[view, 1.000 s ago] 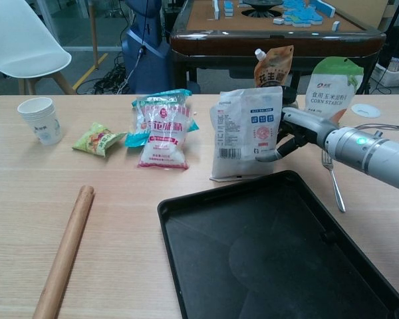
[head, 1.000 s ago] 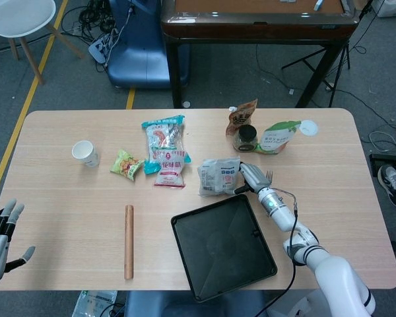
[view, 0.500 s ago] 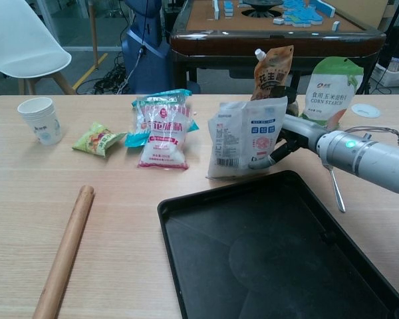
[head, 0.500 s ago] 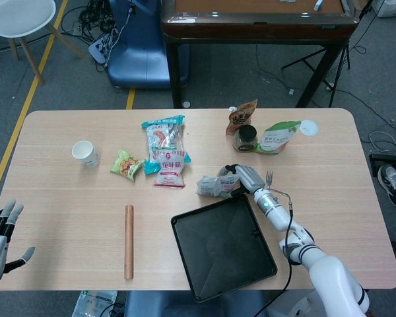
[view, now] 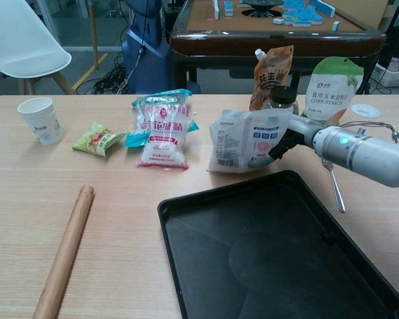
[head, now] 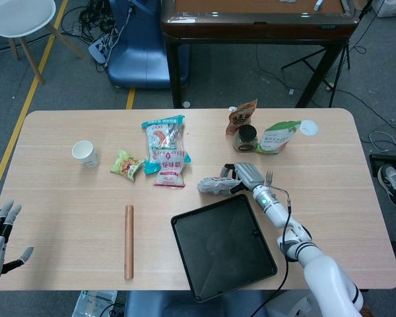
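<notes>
My right hand (head: 246,177) (view: 289,137) grips a white packet with blue print (head: 214,185) (view: 243,141) by its right edge, just beyond the far edge of the black tray (head: 223,246) (view: 279,252). The packet stands upright on the table and sags forward. My left hand (head: 0,239) hangs open off the table's left front corner, holding nothing; the chest view does not show it.
A wooden rolling pin (head: 128,241) (view: 64,250) lies front left. A paper cup (head: 85,153) (view: 40,120), a green snack bag (head: 127,164) (view: 99,139) and two sugar packets (head: 165,150) (view: 163,127) lie farther back. A brown pouch (view: 271,76), a dark jar (head: 245,138) and a cornstarch bag (view: 332,88) are behind my right hand, and a fork lies just to its right.
The white packet has slumped a little; my right hand moved slightly toward the far side with it. The left hand barely moved.
</notes>
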You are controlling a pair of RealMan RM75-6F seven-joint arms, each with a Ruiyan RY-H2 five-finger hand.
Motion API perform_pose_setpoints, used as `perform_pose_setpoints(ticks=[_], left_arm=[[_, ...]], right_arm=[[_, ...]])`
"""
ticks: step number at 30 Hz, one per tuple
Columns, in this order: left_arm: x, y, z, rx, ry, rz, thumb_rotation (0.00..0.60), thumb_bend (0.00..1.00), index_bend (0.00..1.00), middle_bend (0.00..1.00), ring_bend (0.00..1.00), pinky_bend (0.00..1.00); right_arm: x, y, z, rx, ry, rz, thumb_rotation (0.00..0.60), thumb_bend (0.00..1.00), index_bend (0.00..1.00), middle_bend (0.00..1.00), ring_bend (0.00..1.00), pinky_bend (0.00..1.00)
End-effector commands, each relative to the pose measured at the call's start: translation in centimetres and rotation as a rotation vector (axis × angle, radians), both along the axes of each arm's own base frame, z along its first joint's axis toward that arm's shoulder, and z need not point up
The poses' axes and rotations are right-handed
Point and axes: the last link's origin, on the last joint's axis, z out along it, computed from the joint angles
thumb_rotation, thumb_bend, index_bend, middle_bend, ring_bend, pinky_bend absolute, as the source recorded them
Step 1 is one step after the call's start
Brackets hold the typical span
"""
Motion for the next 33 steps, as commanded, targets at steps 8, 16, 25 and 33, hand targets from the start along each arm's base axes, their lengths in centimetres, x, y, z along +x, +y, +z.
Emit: perform_pose_setpoints(ticks=[8, 16, 25, 33], left_arm=[[0.0, 0.3, 0.0, -0.003, -0.003, -0.011, 0.600, 0.20, 0.07, 0.03, 0.09, 0.03], [0.1, 0.6, -0.2, -0.008, -0.003, -0.021, 0.600, 0.20, 0.07, 0.03, 0.09, 0.03], [0.3, 0.8, -0.5, -0.013, -0.008, -0.033, 0.600, 0.20, 0.07, 0.03, 0.09, 0.03], [0.2, 0.6, -0.4, -0.008, -0.009, -0.032, 0.600, 0.20, 0.07, 0.03, 0.09, 0.03]], right_arm=[[-1.7, 0.2, 3.9, -0.086, 0.099, 0.140, 0.600, 0.60, 0.83, 0.79, 0.73, 0.80], [-1.5, 1.6, 8.6, -0.145, 0.204, 0.367, 0.600, 0.57, 0.89, 0.88, 0.82, 0.87], [0.3, 4.4, 13.2, -0.223, 0.336, 0.565, 0.600, 0.52, 0.94, 0.97, 0.93, 0.96], [0.4, 6.1, 14.8, -0.231, 0.386, 0.580, 0.600, 0.52, 0.94, 1.00, 0.97, 0.98]])
